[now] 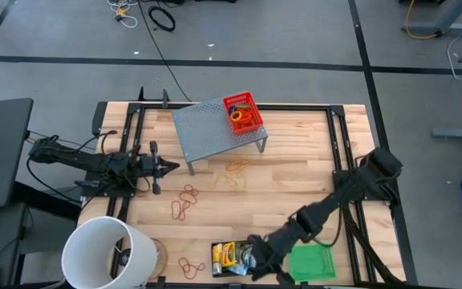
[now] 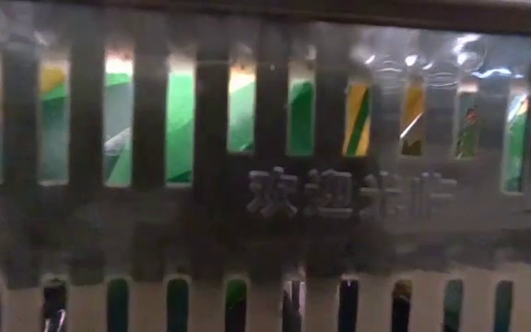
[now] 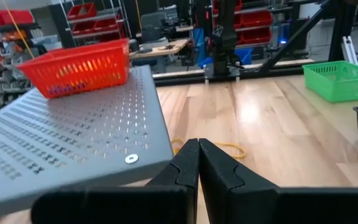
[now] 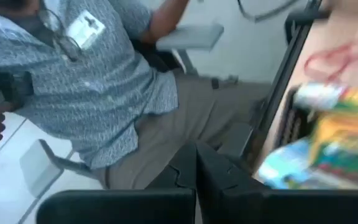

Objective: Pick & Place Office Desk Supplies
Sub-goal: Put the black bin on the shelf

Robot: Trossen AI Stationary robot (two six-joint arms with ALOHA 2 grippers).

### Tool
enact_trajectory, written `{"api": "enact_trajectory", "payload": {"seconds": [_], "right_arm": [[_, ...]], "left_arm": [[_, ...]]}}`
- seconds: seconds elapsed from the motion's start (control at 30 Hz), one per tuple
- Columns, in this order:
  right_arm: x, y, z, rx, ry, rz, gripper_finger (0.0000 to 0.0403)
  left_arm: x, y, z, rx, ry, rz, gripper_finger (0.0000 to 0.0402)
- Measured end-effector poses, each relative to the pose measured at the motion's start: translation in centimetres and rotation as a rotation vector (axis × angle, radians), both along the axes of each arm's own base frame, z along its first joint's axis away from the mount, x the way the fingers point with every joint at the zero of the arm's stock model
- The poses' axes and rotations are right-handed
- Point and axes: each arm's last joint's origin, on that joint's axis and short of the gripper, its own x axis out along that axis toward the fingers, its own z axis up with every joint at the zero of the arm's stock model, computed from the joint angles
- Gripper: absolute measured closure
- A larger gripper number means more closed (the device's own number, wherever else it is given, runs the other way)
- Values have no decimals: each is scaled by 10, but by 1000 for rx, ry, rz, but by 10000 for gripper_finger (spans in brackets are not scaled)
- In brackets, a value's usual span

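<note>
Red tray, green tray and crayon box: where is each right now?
Red tray [image 1: 244, 114], high view, on the rings lying inside it.
Green tray [image 1: 313, 262], high view, middle of its mesh floor.
Crayon box [image 1: 228, 257], high view, on its yellow face.

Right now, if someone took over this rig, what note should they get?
Left claw: shut, empty, waiting beside the grey riser.
Right claw: shut, at the front edge by the crayon box in the black tray; a grip can't be confirmed.
Done: rings in the red tray on the riser.
Left: rubber bands loose on the table; green tray looks empty.
</note>
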Motion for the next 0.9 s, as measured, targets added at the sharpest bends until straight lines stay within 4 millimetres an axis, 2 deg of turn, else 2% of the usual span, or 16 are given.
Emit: {"api": "enact_trajectory", "payload": {"seconds": [0.2,0.43,0.67,0.9], "right_arm": [[12,35,-25,-28,51,-46,402],[16,58,-36,-239,119,-158,402],[9,63,-47,-316,183,-189,403],[4,59,-57,-410,235,-204,403]], "left_arm": [[0,0,-4,-34,29,0,387],[0,0,-4,-34,32,3,387],[1,0,-4,-20,37,4,387],[1,0,-5,-8,44,4,387]]}}
